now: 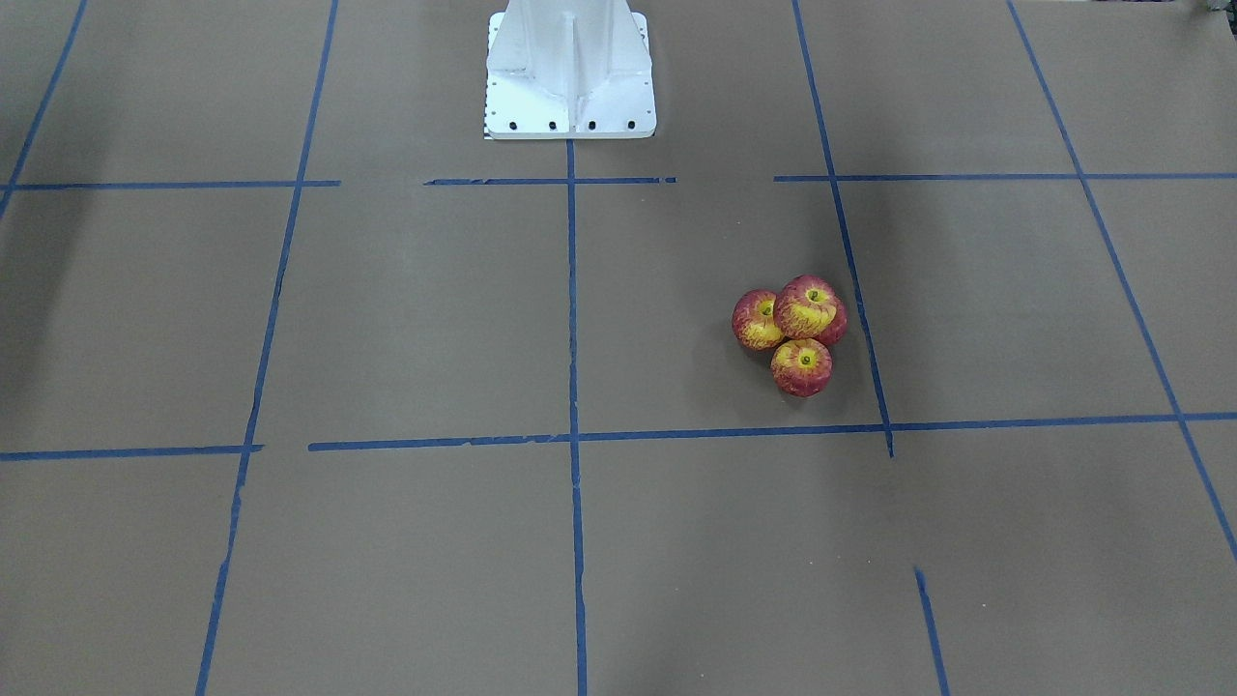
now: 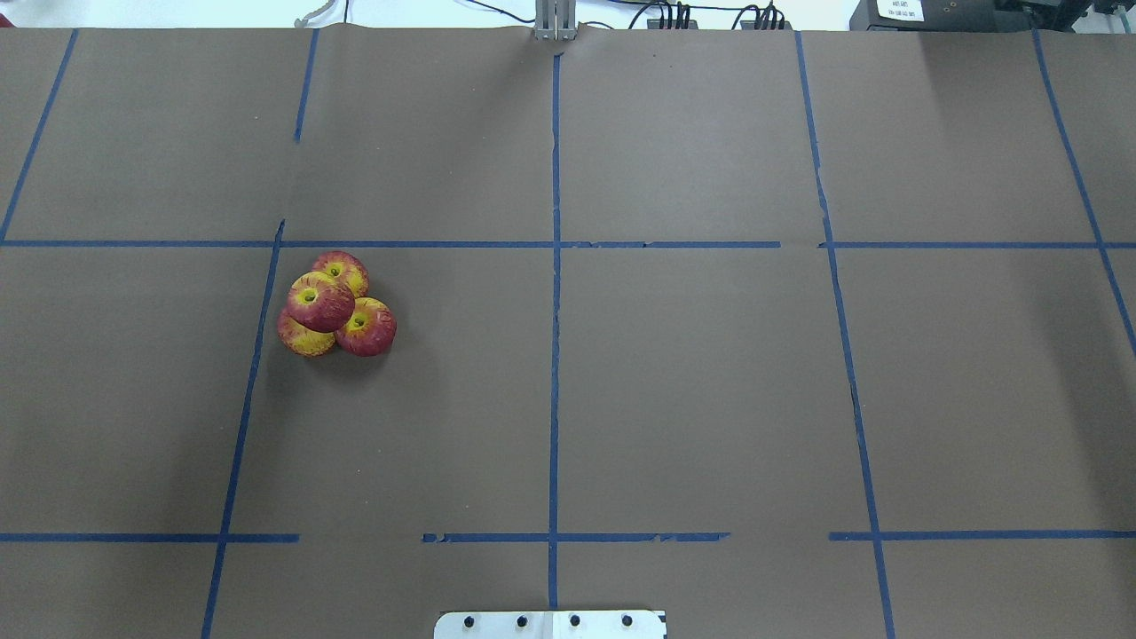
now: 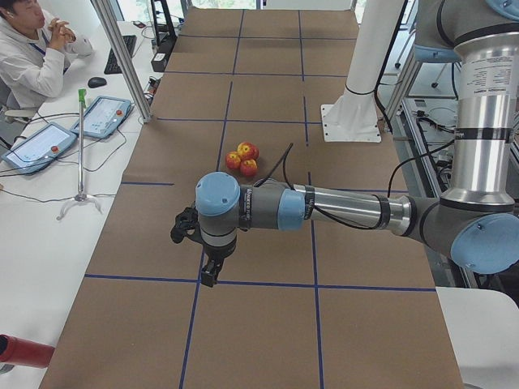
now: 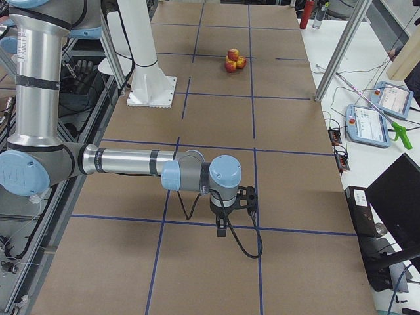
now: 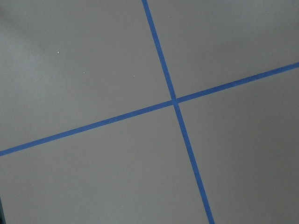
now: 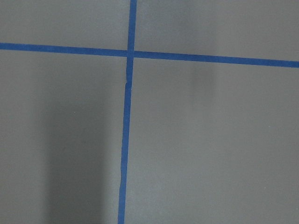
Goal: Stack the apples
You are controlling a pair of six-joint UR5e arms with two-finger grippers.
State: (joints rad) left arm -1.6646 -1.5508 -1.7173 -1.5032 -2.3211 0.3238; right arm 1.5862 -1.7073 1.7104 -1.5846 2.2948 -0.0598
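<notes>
Several red-and-yellow apples sit in one tight cluster on the brown table. One apple (image 2: 320, 302) rests on top of three others (image 2: 366, 327). The cluster also shows in the front-facing view (image 1: 810, 309), the left view (image 3: 243, 157) and the right view (image 4: 233, 60). My left gripper (image 3: 209, 274) hangs over the table well short of the cluster and holds nothing I can see. My right gripper (image 4: 222, 227) hangs far from the apples at the table's other end. Both show only in the side views, so I cannot tell whether either is open or shut. Both wrist views show only bare table and blue tape.
Blue tape lines (image 2: 555, 266) mark a grid on the brown paper. The white robot pedestal (image 1: 570, 77) stands at the table's robot side. A person (image 3: 32, 57) sits at a side table with tablets (image 3: 101, 117); a metal post (image 4: 338, 52) stands by the table edge.
</notes>
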